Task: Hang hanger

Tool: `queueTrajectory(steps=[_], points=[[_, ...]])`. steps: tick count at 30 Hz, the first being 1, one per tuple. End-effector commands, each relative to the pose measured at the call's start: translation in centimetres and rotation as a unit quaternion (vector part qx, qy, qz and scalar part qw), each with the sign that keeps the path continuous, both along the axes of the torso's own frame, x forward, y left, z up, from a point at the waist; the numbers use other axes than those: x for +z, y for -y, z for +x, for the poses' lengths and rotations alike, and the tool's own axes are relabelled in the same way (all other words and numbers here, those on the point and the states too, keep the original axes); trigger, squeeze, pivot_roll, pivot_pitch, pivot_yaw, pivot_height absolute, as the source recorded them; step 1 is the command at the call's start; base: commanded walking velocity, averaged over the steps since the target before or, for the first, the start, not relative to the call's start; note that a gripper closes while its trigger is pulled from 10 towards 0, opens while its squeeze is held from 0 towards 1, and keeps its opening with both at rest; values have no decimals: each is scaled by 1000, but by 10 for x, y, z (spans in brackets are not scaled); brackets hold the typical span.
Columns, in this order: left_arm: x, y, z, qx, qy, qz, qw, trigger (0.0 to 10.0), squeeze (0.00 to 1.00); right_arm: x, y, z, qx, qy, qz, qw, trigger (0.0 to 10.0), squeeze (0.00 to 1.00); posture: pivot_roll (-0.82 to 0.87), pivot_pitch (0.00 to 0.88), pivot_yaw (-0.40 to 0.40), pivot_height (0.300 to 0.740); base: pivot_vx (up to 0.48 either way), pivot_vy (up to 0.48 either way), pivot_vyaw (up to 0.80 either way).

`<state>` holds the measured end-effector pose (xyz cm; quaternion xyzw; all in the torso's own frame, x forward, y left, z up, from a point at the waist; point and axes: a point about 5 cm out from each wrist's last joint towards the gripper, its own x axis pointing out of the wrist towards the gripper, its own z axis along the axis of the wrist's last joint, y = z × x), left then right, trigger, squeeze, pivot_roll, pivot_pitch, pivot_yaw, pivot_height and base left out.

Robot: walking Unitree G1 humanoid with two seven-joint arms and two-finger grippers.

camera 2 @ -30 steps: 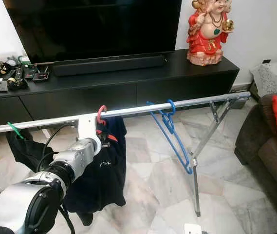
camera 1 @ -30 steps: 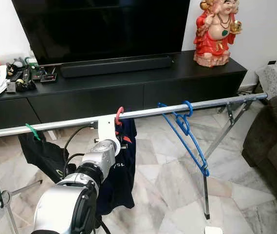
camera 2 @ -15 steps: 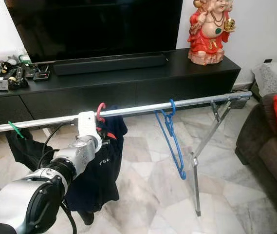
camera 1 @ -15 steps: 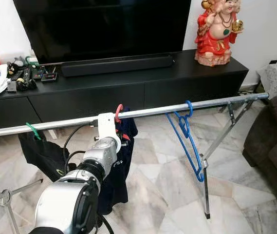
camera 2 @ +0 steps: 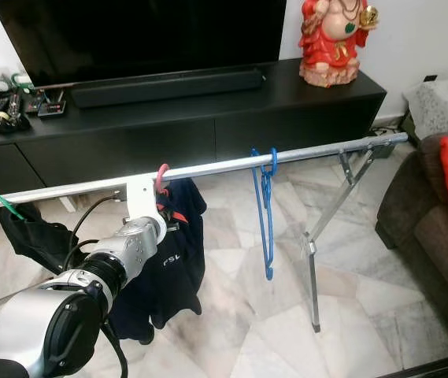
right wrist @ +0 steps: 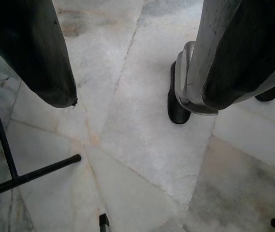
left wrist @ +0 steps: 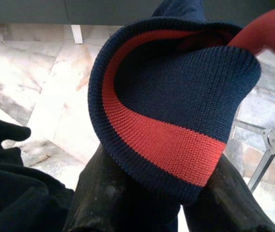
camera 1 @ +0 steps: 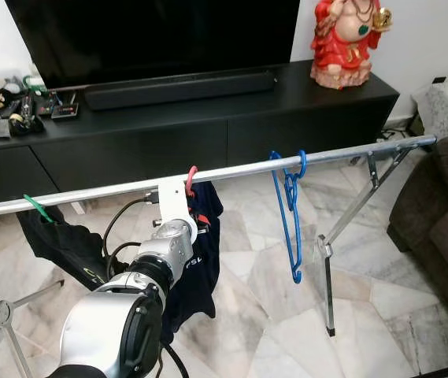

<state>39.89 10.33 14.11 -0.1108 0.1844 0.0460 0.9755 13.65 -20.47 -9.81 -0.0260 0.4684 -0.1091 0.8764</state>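
Right, the long silver rail (camera 1: 231,171) runs across the middle of the frame, and the red hanger (camera 1: 191,179) is hooked over it just left of centre, carrying the navy garment (camera 1: 196,260). The left gripper (left wrist: 151,203) is up at that garment; in the wrist view its two black fingers (left wrist: 103,198) sit either side of the navy-and-red ribbed collar (left wrist: 176,121), closed on the knit. That is the risk: pull the arm away with cloth pinched and the collar drags, the hook lifts, and hanger and garment drop to the marble floor (camera 1: 412,315). A sideways tug could also slide it along the rail.

Lower left, the silver left arm (camera 1: 121,331) takes up much of the frame and blocks the garment's lower edge. Upper frame, a black TV cabinet (camera 1: 208,134) stands well behind the rail. Right of centre, a blue hanger (camera 1: 290,213) hangs empty, apart from the red one. Far left, a green hanger (camera 1: 36,209) holds a dark cloth (camera 1: 62,244).

The right gripper (right wrist: 132,82) hangs over floor, fingers spread apart, holding nothing.
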Motion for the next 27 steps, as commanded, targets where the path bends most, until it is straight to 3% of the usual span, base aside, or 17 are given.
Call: queueTrajectory(steps=[1, 5, 11, 12, 13, 15, 16, 27], points=[[8, 4, 3, 4, 3, -7, 1000, 10000, 0, -8, -5, -23, 0, -36, 7, 999, 10000, 0, -19, 202, 26, 740, 0, 0, 0], [11, 6, 4, -1, 7, -9, 1000, 10000, 0, -9, -4, -25, -2, -35, 6, 999, 10000, 0, -20, 214, 27, 740, 0, 0, 0], [0, 3, 0, -18, -3, 10, 1000, 10000, 0, -8, -6, -23, 1, -33, 8, 999, 10000, 0, -4, 208, 27, 740, 0, 0, 0], [-2, 2, -1, -20, -4, 13, 1000, 10000, 75, -8, -7, -22, 2, -32, 8, 999, 10000, 0, -1, 206, 28, 740, 0, 0, 0], [-4, -1, -2, -23, -4, 16, 1000, 10000, 729, -8, -8, -20, 3, -31, 10, 999, 10000, 0, 3, 195, 32, 740, 0, 0, 0], [-5, -2, -2, -25, -5, 17, 1000, 10000, 729, -8, -9, -19, 3, -30, 10, 999, 10000, 0, 3, 195, 32, 740, 0, 0, 0], [-9, -2, -4, -28, -8, 20, 999, 10000, 1000, -7, -10, -17, 3, -28, 11, 1000, 10000, 0, 5, 191, 34, 740, 0, 0, 0], [-8, 2, -4, -64, 19, 26, 997, 10000, 1000, -2, -12, 2, -4, -9, 16, 1000, 10000, 0, 16, 148, 42, 740, 0, 0, 0]])
